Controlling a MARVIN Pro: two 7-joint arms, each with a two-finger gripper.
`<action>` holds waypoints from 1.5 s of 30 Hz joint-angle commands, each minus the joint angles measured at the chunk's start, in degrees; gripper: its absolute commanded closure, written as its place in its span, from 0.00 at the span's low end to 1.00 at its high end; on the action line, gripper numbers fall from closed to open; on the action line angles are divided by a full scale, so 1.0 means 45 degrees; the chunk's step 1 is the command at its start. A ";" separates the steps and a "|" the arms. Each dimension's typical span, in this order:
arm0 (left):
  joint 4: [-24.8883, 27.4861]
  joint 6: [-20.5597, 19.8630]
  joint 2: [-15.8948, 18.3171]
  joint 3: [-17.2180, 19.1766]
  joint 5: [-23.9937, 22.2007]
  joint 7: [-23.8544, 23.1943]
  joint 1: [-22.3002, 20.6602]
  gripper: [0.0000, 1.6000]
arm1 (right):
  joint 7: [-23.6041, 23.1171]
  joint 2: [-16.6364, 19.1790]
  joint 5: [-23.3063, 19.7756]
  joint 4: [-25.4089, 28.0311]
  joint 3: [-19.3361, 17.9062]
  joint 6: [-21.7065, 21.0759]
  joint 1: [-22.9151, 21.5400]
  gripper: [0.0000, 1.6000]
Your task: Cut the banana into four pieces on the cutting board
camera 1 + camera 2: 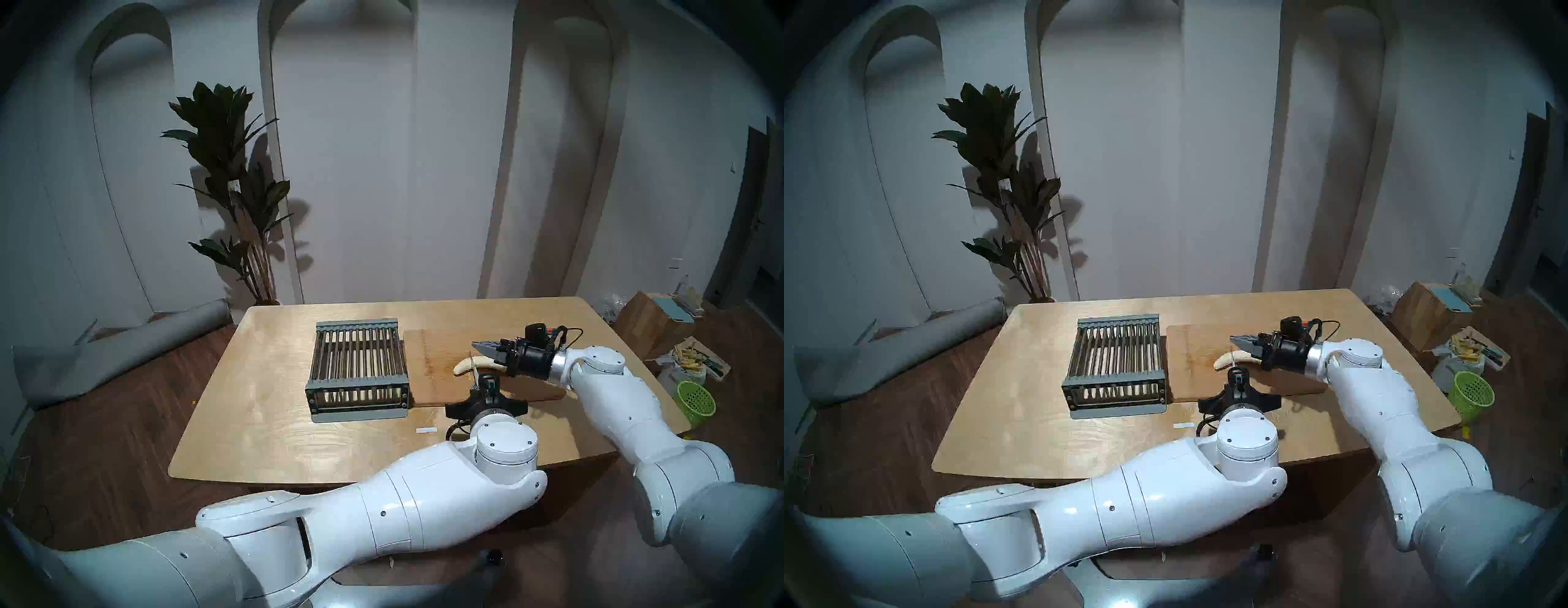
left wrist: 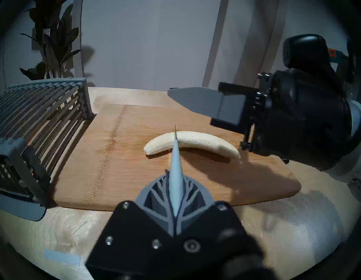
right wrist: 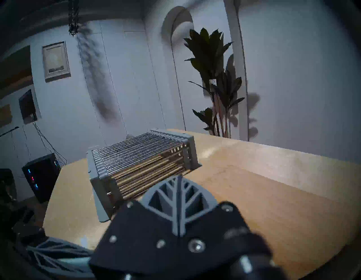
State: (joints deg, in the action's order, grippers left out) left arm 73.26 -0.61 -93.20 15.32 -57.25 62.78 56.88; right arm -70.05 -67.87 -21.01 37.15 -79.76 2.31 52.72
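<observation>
Standing in a white arched room, the wooden table carries a grey rack left of the cutting board. The left gripper pinches a knife over the whole banana on the board; the right gripper, fingers together, hovers above its right end.

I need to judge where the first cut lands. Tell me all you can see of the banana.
The banana is peeled, pale cream, matte, curved and apparently still whole. It lies flat on the board, arch toward the far side, blunt end toward the rack, tapered end beside the right hand. A thin blade held in the left hand crosses it near the blunt end; contact is unclear.
</observation>
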 commanded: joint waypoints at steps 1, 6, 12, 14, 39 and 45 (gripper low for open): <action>0.0140 0.0017 -0.0156 -0.0012 0.0079 -0.0109 -0.0182 1.00 | 0.0376 -0.0829 0.0123 -0.0377 0.0349 -0.0025 -0.0916 1.00; 0.0065 0.0044 -0.0172 -0.0010 0.0075 -0.0198 -0.0225 1.00 | 0.0360 -0.1001 0.0246 -0.1058 0.0604 0.0143 -0.1120 1.00; -0.0105 0.0049 -0.0273 0.0021 0.0088 -0.0250 -0.0331 1.00 | 0.0048 -0.0913 0.0329 -0.1524 0.0592 0.0478 -0.0986 1.00; -0.0124 0.0042 -0.0276 0.0022 0.0083 -0.0281 -0.0345 1.00 | -0.0018 -0.0855 0.0317 -0.1608 0.0591 0.0538 -0.0934 1.00; -0.0035 -0.0284 -0.0097 0.0067 -0.0083 -0.0431 -0.0299 1.00 | -0.0203 -0.0510 0.0060 -0.1823 0.0284 0.0720 0.0083 1.00; 0.0004 -0.0315 -0.0049 0.0112 -0.0173 -0.0440 -0.0237 1.00 | -0.0270 -0.0499 0.0001 -0.1836 0.0316 0.0738 0.0280 1.00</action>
State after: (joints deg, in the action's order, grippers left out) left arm 71.95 -2.34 -93.10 15.09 -58.31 60.80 57.01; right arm -71.31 -70.34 -21.38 29.07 -78.75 5.69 52.55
